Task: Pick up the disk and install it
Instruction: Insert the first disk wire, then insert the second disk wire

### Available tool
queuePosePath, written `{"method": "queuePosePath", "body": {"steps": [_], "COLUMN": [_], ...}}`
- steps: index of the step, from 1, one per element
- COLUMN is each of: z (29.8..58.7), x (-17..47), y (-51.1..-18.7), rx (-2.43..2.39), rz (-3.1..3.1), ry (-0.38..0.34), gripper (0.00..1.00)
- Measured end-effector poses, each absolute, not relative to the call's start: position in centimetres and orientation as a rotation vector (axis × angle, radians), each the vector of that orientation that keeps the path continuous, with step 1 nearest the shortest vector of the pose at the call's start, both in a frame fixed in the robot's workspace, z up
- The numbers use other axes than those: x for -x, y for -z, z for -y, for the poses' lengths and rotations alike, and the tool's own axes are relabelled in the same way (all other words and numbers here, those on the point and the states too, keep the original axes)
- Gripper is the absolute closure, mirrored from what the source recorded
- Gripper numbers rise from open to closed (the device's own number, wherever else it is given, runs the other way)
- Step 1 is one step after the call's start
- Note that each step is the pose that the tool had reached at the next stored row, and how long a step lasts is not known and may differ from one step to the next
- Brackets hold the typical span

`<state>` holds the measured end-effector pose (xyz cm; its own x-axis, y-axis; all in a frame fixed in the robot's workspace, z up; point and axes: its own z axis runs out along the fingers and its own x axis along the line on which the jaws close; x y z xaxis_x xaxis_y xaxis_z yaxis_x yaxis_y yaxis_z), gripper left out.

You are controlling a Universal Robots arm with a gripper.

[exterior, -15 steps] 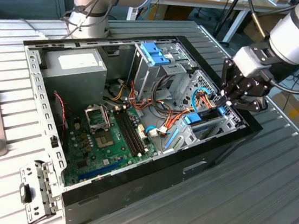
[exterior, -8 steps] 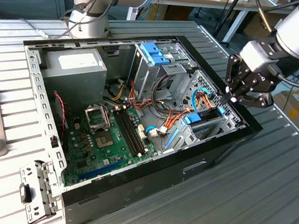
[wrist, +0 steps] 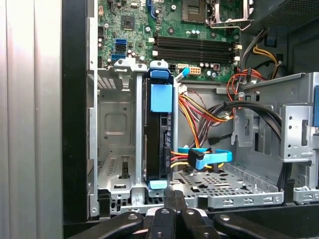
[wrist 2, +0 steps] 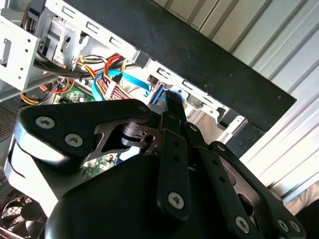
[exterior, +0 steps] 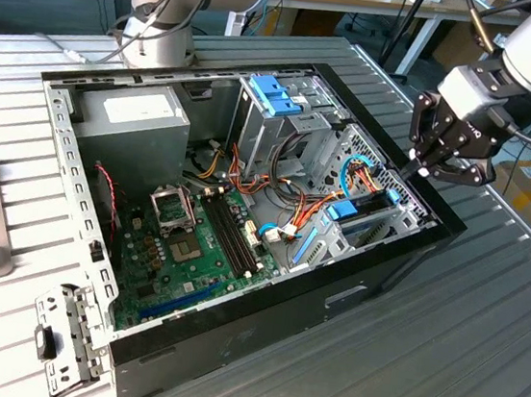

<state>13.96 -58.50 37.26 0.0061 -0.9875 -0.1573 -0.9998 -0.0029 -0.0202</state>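
Observation:
The disk (wrist: 158,134) stands on edge in a slot of the grey drive cage (wrist: 117,124) at the case's front, its dark side and light-blue frame showing in the first wrist view. In the exterior view the disk (exterior: 346,211) sits in the cage near the case's right corner. My gripper (exterior: 413,168) hangs just above that corner, its fingers (wrist: 172,196) pressed together with nothing between them. The fingertips are right at the disk's near blue end; I cannot tell if they touch it. In the second wrist view the gripper (wrist 2: 172,97) points at a blue part by the case wall.
The open computer case (exterior: 373,270) lies on a slatted metal table (exterior: 478,360). Inside are the motherboard (exterior: 193,238), a grey power supply box (exterior: 135,120), an upper cage with blue tabs (exterior: 276,93) and loose cables (wrist: 209,112). A metal bracket (exterior: 62,338) lies beside the case.

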Motion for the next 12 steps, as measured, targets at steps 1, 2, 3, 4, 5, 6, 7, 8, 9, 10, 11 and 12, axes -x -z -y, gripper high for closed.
{"method": "queuePosePath", "body": {"steps": [1, 2, 3, 4, 5, 6, 7, 8, 9, 10, 11, 12], "z": [58.5, 58.5, 58.5, 58.5, 58.5, 58.5, 58.5, 58.5, 58.5, 58.5, 58.5, 58.5], "x": [-14.03, -14.09, -14.1, -14.12, -14.12, -14.12, -14.13, -14.12, -14.13, -14.13, -14.13, -14.13], "y": [-37.28, -37.27, -37.28, -37.28, -37.28, -37.28, -37.28, -37.28, -37.28, -37.28, -37.28, -37.28], "rx": [2.135, 2.135, 2.135, 2.135, 2.135, 2.135, 2.135, 2.135, 2.135, 2.135, 2.135, 2.135], "rz": [-2.125, -2.125, -2.125, -2.125, -2.125, -2.125, -2.125, -2.125, -2.125, -2.125, -2.125, -2.125], "ry": [-0.148, -0.148, -0.148, -0.148, -0.148, -0.148, -0.148, -0.148, -0.148, -0.148, -0.148, -0.148], "gripper": [0.89, 0.89, 0.89, 0.89, 0.89, 0.89, 0.89, 0.89, 0.89, 0.89, 0.89, 0.89]}}
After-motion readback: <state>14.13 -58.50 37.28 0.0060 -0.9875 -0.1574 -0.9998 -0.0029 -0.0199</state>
